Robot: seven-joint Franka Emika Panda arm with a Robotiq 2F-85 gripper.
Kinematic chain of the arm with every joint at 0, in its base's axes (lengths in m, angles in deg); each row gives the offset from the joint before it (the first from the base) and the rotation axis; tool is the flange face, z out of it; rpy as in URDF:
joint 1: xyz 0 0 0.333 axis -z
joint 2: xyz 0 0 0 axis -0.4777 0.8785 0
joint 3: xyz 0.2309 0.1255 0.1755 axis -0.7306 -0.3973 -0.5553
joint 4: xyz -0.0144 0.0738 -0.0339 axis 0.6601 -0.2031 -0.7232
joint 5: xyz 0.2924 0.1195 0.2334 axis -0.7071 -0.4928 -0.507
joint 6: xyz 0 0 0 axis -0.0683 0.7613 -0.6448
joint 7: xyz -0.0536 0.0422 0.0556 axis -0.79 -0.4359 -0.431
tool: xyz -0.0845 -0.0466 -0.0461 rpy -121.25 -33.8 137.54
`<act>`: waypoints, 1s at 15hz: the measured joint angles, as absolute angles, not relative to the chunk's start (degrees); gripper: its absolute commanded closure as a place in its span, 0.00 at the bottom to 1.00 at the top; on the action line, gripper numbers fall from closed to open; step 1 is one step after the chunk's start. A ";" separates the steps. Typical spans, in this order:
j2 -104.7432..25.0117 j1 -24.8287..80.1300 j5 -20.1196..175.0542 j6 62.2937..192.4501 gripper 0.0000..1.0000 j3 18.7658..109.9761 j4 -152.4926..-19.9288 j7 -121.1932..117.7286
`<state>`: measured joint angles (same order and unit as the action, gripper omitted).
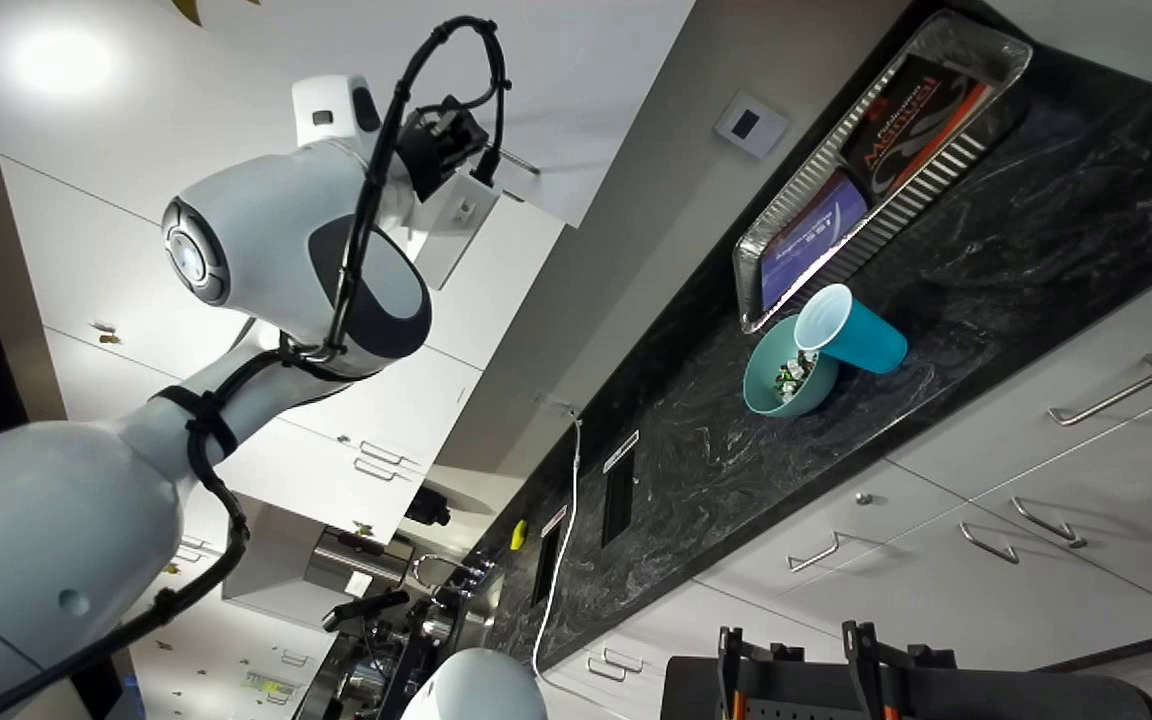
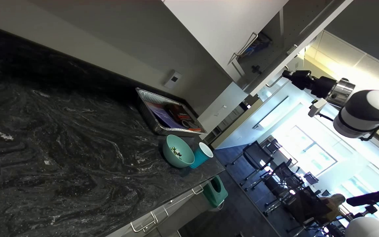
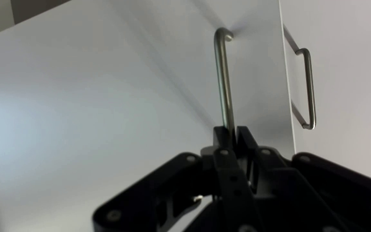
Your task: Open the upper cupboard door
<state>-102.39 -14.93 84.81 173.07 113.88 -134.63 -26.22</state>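
Note:
The upper cupboard door (image 3: 108, 112) is a large white panel filling most of the wrist view. Its silver bar handle (image 3: 223, 74) runs down between the fingertips of my gripper (image 3: 232, 133), which is shut on it. In an exterior view the door (image 1: 576, 110) stands above the counter, with my gripper (image 1: 481, 140) at its handle (image 1: 521, 160). In an exterior view the door (image 2: 308, 38) shows nearly edge-on, swung out, with the dark cupboard inside visible beside it. There my gripper (image 2: 285, 74) holds the handle (image 2: 276, 81) from the outer side.
A neighbouring white door with its own bar handle (image 2: 247, 46) stands beside the opening; that handle also shows in the wrist view (image 3: 309, 90). Below, the dark countertop (image 2: 77, 148) bears a foil tray (image 1: 751, 270) with books, a teal bowl (image 1: 766, 375) and a blue cup (image 1: 871, 335).

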 measured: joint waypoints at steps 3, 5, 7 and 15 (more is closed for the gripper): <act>-105.41 -13.13 84.83 171.26 0.97 113.72 -135.73 -27.88; -107.57 -11.91 84.83 169.19 0.97 113.70 -136.11 -29.24; -109.83 -10.49 84.82 166.61 0.97 113.69 -136.29 -30.75; -118.50 -2.21 84.76 157.73 0.97 115.64 -135.76 -37.66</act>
<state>-118.50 -2.21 84.76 157.73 115.64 -135.76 -37.66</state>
